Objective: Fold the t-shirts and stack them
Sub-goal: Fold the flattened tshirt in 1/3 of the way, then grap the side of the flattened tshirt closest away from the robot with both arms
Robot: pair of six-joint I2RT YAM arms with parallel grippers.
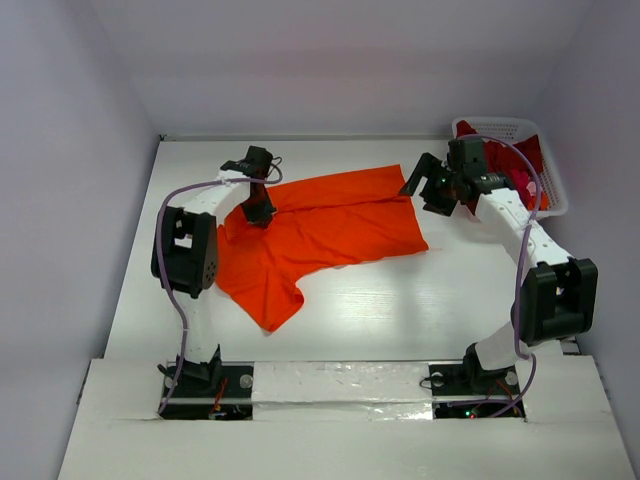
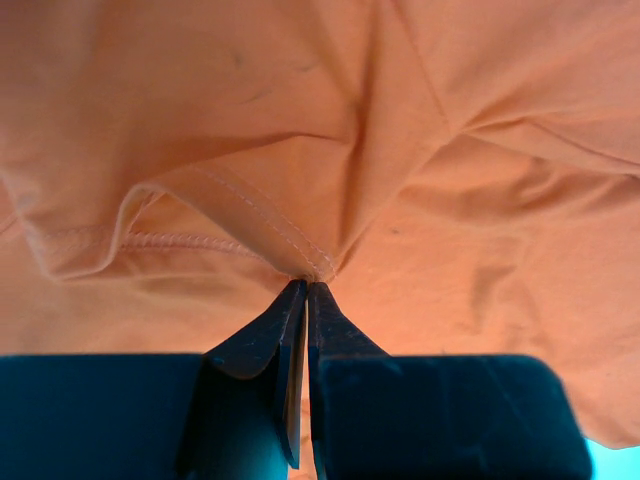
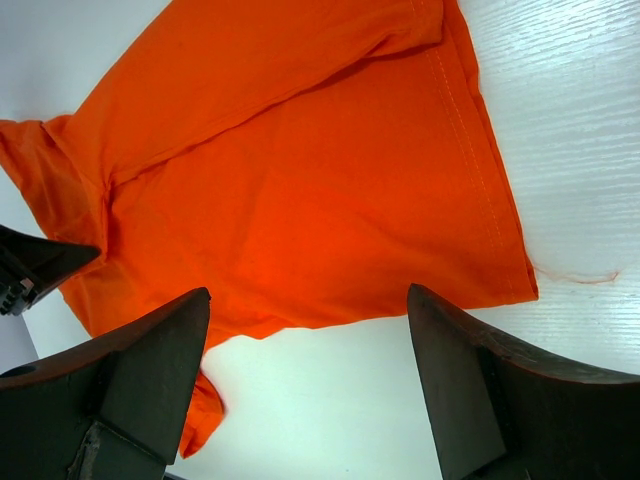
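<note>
Now the orange t-shirt (image 1: 330,230) lies on the table (image 1: 420,310), long axis from 8 to 2 o'clock — left gripper (image 1: 258,212) clamped on its 9 o'clock edge, right gripper (image 1: 422,190) spread wide by its 2 o'clock corner.

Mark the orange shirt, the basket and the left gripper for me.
orange t-shirt (image 1: 330,225), top view, middle of its spread body.
basket (image 1: 555,190), top view, its right wall.
left gripper (image 2: 306,283), left wrist view, fingertips pinched shut on a stitched fold of the cloth.
</note>
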